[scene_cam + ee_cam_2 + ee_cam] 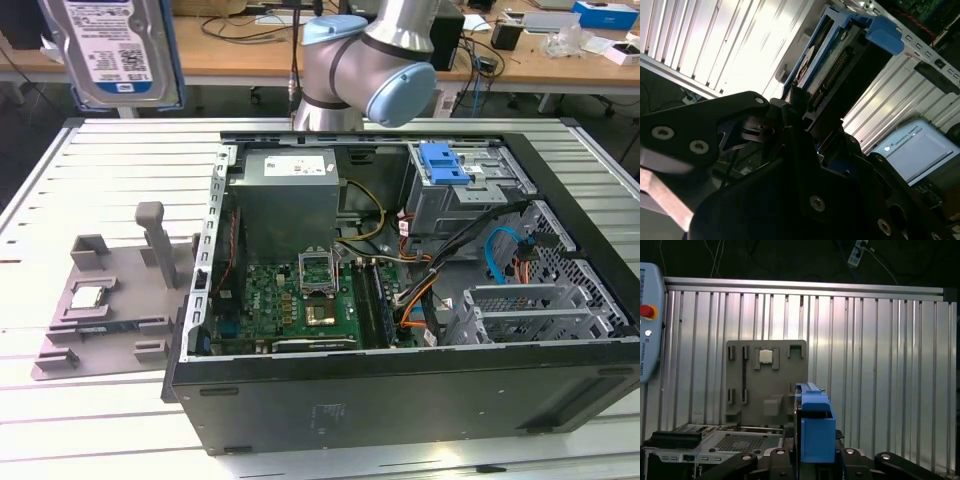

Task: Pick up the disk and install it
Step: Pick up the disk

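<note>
Gripping the disk [835, 65] edge-on, the tool [799, 109] holds it raised above the slatted table [890, 365].

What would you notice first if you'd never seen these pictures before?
The silver disk in its blue frame catches the eye first. It is up in the air at the exterior view's upper left, clamped in the gripper. Next comes the big open computer case lying on the slatted table, with its green circuit board showing inside.

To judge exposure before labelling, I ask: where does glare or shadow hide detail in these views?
Second wrist view: glare bleaches the ribbed table beside the disk. Exterior view: a bright reflection on the table's near edge. First wrist view: even light, dark background.
</note>
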Controlling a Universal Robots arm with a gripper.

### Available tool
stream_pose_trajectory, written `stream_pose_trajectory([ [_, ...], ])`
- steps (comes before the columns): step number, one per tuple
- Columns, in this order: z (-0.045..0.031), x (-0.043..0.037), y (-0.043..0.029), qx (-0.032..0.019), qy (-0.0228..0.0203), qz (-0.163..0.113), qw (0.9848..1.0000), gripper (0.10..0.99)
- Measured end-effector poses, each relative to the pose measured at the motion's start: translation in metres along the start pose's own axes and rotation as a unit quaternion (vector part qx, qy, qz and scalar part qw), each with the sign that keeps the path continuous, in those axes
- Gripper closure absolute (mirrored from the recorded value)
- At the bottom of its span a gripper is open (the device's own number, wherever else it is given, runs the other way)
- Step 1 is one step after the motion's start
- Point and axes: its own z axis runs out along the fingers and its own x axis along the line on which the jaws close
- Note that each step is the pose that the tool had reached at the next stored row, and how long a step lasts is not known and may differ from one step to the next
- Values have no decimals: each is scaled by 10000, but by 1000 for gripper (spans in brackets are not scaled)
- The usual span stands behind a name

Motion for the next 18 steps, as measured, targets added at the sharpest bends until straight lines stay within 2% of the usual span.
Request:
stream_pose_trajectory([
  [3, -9, 6, -178, 0, -1, 1, 10000, 725],
  [8, -22, 14, -423, 0, 0, 0, 10000, 725],
  [13, -47, 30, -871, 0, -1, 1, 10000, 725],
  [14, -50, 33, -940, 0, 0, 0, 10000, 725],
  [18, -60, 40, -1121, -1, 0, 0, 10000, 725],
])
